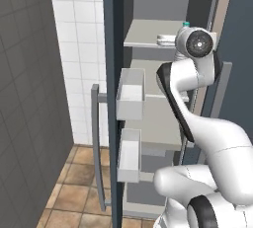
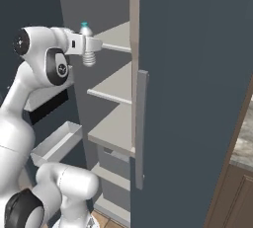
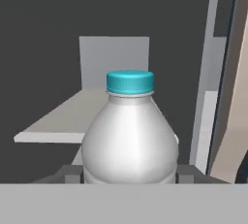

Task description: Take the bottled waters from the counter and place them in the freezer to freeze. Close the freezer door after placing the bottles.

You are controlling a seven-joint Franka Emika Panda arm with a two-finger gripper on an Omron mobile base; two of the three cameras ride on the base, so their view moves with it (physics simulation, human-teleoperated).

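Inside freezer: pale grey shelves, door swung open. Gripper clamped on teal-capped bottle, held upright just outside upper shelf edge, fingers snug against both sides.

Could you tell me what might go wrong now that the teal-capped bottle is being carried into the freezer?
1. The end effector grips the teal-capped bottle around the middle of its body; a bump against the shelf edge could tip it or knock it loose.
2. The freezer door stands open with its bins close to the arm; a wide swing could strike them.
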